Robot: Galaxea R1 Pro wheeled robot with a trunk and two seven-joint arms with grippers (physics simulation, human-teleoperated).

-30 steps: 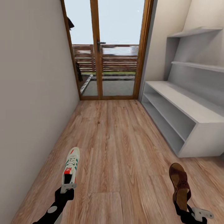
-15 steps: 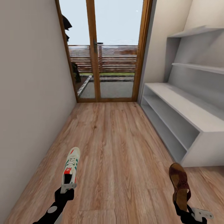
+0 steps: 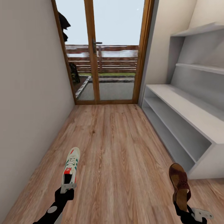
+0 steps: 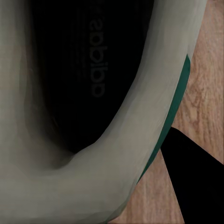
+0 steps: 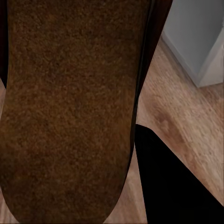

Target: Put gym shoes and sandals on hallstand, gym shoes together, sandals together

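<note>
Corridor floor (image 3: 115, 146) w/ glass door ahead; view is shifting, hallstand (image 3: 183, 115) is sliding nearer on the right, so base is advancing. Left claw (image 3: 66, 188) is gripping gym shoe (image 3: 71, 166), right claw (image 3: 186, 209) is gripping sandal (image 3: 179, 183); both off floor, not racked yet.

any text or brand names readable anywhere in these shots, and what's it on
"adidas": printed dark on dark on the insole inside the gym shoe held by the left gripper, seen in the left wrist view; it runs sideways and mirrored there, faint but legible.
Sandal in the right gripper: no text visible on its footbed.
Hallstand, door and walls: no lettering.
</note>
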